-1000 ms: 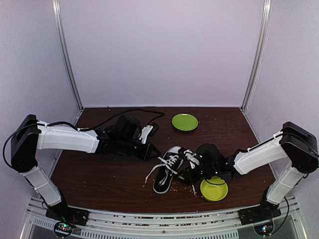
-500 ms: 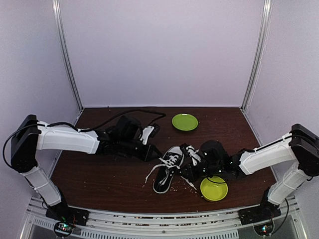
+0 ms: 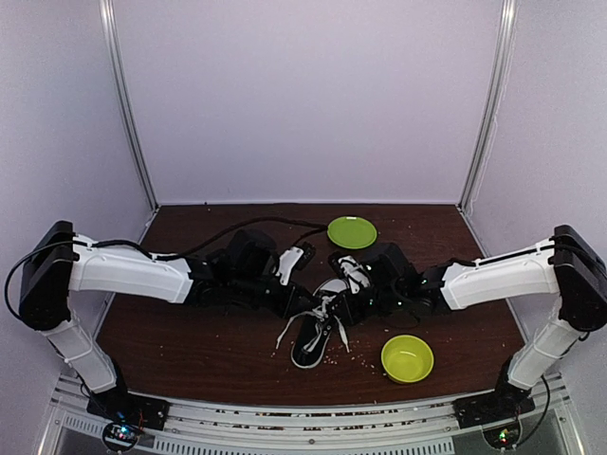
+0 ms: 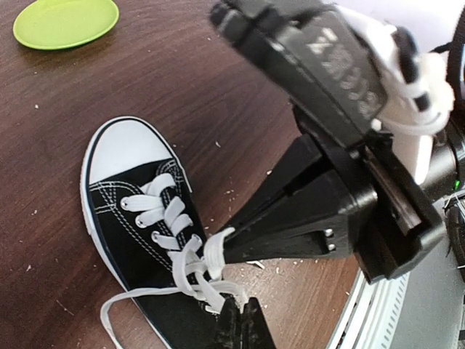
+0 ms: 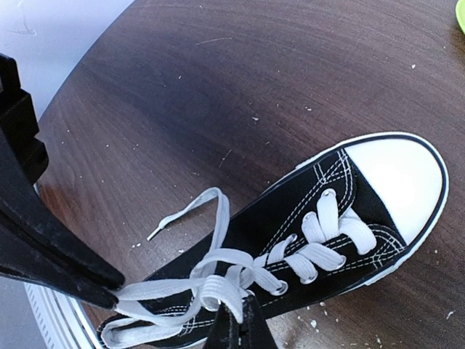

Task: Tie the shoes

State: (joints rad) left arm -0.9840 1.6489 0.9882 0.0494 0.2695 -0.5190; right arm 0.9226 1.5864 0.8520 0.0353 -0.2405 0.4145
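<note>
One of the shoes point(image 3: 311, 347), a black low-top sneaker with a white toe cap, lies mid-table with its toe pointing away. Its white laces point(image 3: 323, 307) are bunched over the tongue, and one loose end trails left. My left gripper point(image 3: 309, 305) reaches in from the left, my right gripper point(image 3: 343, 305) from the right, and they nearly meet over the laces. In the left wrist view the left gripper point(image 4: 243, 318) is shut on a lace strand beside the sneaker point(image 4: 131, 218). In the right wrist view the right gripper point(image 5: 240, 320) is shut on a lace loop point(image 5: 229, 285) above the sneaker point(image 5: 320, 196).
A green plate point(image 3: 352, 232) lies at the back centre of the table. A green bowl point(image 3: 407, 358) stands at the front right, near the right arm. Small crumbs are scattered on the brown tabletop point(image 3: 190, 332). Cables run behind the left arm.
My right gripper has moved from beside the green bowl up and left to the laces and shut on them. My left gripper has shifted right, closer to the shoe.
</note>
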